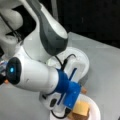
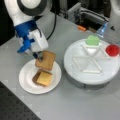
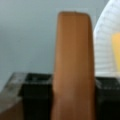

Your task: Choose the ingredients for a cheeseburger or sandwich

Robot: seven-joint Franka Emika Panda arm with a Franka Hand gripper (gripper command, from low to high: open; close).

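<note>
A tan-brown toast square hangs tilted above the white plate, and my gripper is shut on its left edge. In the wrist view the same toast stands edge-on between the black fingers. On the plate lies a stack: a yellow cheese square on top of a brown toast. The cheese and plate rim also show at a front view's bottom, under the blue gripper mount. The patty is hidden.
A round white divided tray stands right of the plate, with a green leafy piece and a red disc in its far compartments. The arm's body fills most of a front view. An orange object lies behind the tray.
</note>
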